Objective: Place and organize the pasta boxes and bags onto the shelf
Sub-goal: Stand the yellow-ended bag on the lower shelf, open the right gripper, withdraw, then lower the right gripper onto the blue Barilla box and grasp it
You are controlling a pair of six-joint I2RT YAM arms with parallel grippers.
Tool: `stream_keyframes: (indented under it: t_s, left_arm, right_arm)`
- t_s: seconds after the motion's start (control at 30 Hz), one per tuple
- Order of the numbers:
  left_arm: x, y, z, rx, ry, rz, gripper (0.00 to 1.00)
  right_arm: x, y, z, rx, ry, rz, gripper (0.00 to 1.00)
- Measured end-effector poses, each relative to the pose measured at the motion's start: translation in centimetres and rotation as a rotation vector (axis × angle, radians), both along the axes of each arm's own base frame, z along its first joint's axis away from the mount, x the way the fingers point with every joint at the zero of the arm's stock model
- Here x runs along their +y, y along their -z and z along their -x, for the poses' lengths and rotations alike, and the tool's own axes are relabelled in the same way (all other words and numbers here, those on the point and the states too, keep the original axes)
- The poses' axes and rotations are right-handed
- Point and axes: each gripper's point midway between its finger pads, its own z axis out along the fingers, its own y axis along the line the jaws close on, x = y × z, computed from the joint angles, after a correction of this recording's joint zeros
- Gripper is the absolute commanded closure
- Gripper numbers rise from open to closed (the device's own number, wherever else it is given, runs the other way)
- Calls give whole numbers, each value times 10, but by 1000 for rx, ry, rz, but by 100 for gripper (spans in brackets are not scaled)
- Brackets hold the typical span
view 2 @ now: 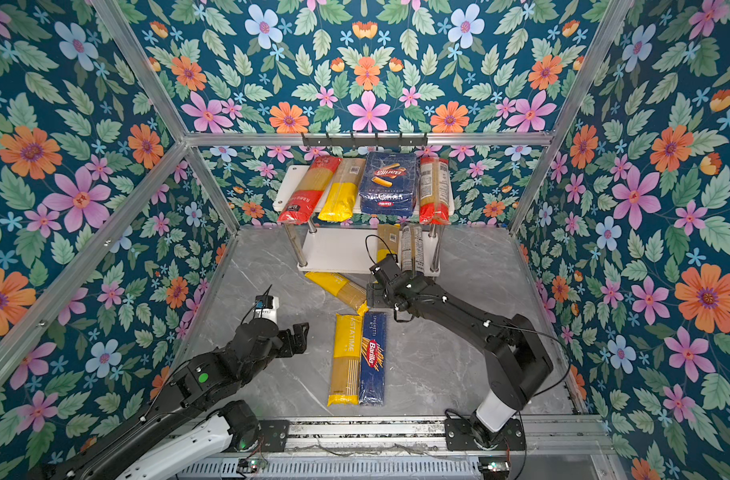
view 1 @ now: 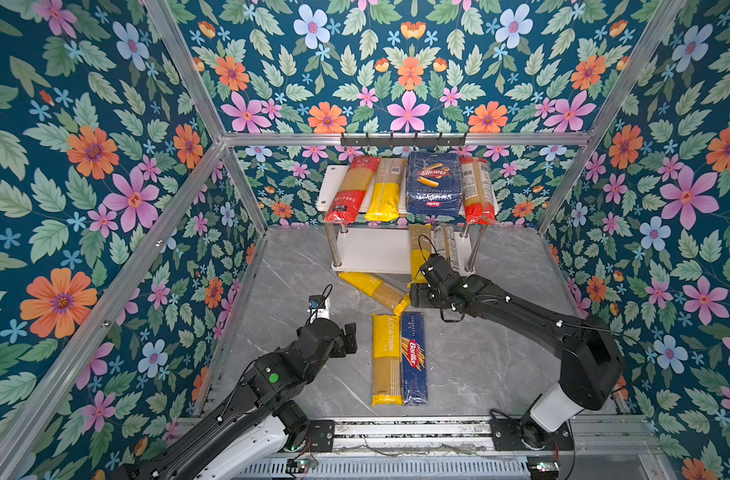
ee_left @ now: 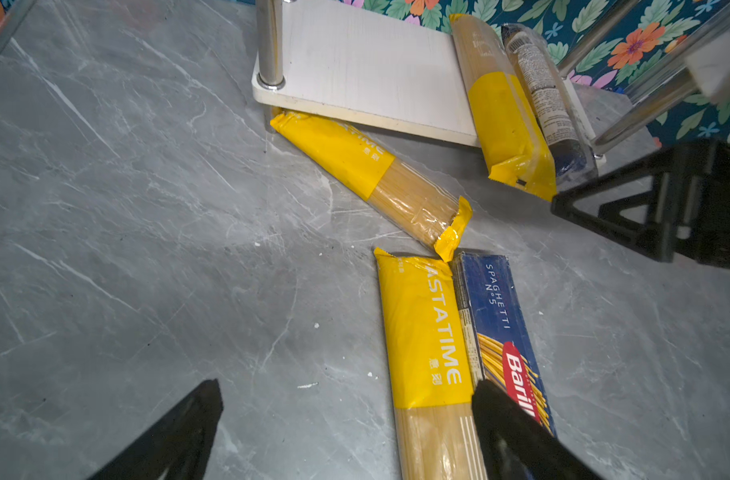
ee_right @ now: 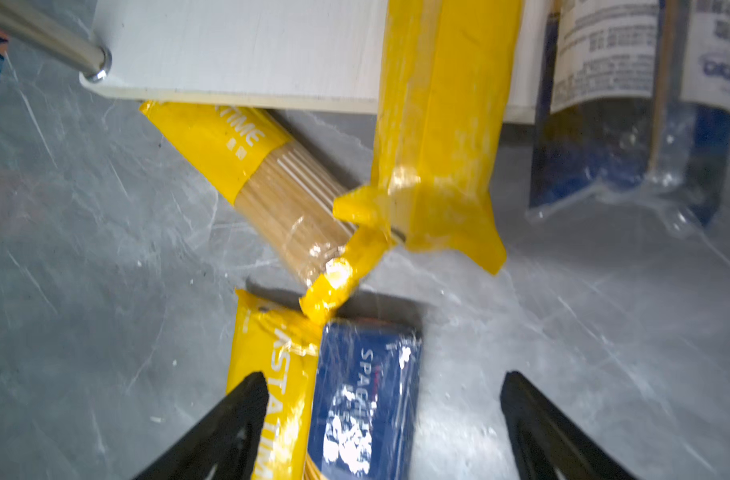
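Observation:
The shelf (view 1: 334, 183) carries two red-ended bags (view 1: 351, 187), a yellow-ended bag (view 1: 386, 189) and the blue rigatoni pack (view 1: 434, 183) on its top board. On the lower board (view 1: 371, 249) lie a yellow-ended bag (view 1: 419, 249) and a dark-ended bag (view 1: 444, 245), both overhanging the front. Another yellow bag (view 1: 376, 291) lies slantwise on the table against that board. A yellow bag (view 1: 386, 357) and the spaghetti box (view 1: 414, 357) lie side by side. My right gripper (ee_right: 384, 382) hovers open over their far ends. My left gripper (ee_left: 351, 395) is open and empty beside them.
A black hook rail (view 1: 403, 139) runs above the shelf on the back frame. Floral walls and aluminium frame posts (view 1: 238, 183) close in the grey marble table (view 1: 297, 266). The arm bases sit on a rail (view 1: 409, 432) at the front edge.

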Motion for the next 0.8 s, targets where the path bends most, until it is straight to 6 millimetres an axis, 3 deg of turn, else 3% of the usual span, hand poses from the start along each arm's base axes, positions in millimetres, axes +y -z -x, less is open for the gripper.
stream_keyframes:
  t_s: [0.37, 0.8]
  left_arm:
    - [-5, 32, 15, 87, -2, 112, 6]
    - [-25, 61, 24, 167, 36, 209, 10]
  right_arm:
    - [-1, -3, 95, 16, -73, 27, 11]
    - [-1, 41, 175, 111, -108, 117, 11]
